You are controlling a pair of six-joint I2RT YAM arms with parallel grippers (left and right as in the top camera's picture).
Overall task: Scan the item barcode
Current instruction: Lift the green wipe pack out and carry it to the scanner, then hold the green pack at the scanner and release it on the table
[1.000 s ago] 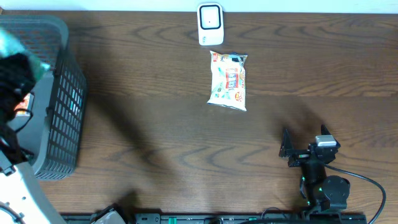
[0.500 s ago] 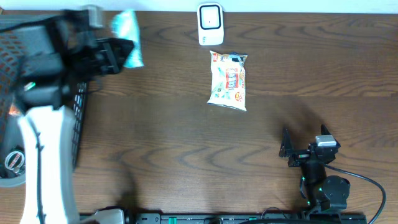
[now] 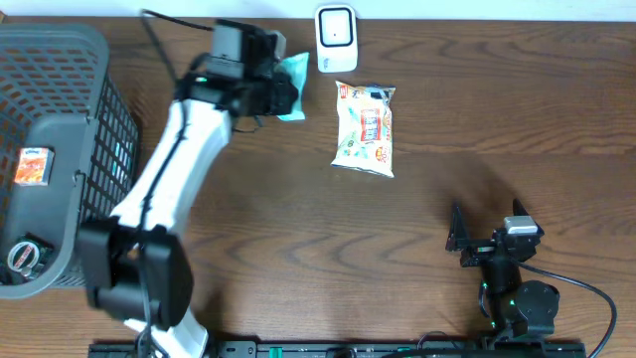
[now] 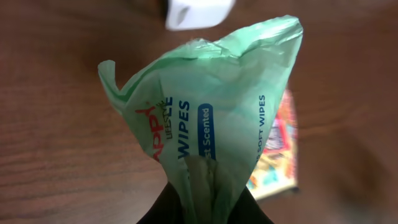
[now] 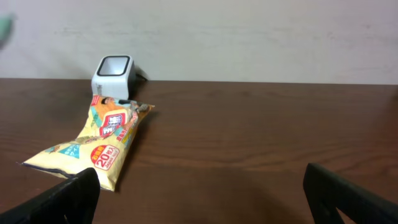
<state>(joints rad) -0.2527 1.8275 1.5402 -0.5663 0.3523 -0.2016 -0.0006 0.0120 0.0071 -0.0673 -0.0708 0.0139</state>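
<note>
We see a dark wooden table (image 3: 447, 89) from above. A white scanner (image 3: 336, 38) stands at its far edge. Just in front of it a yellow snack bag (image 3: 365, 129) lies flat, its top end close to the scanner's base. This bag takes up the spot right before the scanner.

The right end effector (image 3: 459, 239) sits near the front right, well apart from everything, jaws wide open and empty. Its own camera shows two dark fingers (image 5: 68, 199) low in the frame, with the scanner (image 5: 113, 71) and snack bag (image 5: 93, 146) far off.

The left arm reaches from the front left to the far middle. The left end effector (image 3: 281, 96) is closed tight on the wipes (image 3: 293, 72), pinching one end of the pack. The pack is held up just left of the scanner, beside the snack bag's top.

In the left wrist view the wipes (image 4: 205, 124) fill the frame. The pack is pale green crinkled film fanning upward from the pinch, with blue "WIPES" and "SOFT WIPES" lettering, a red logo and a blue oval reading "Scented".

A dark mesh basket (image 3: 99, 159) sits at the far left. Inside lie a small orange box (image 3: 34, 166) and a round object (image 3: 22, 257) we cannot identify.
</note>
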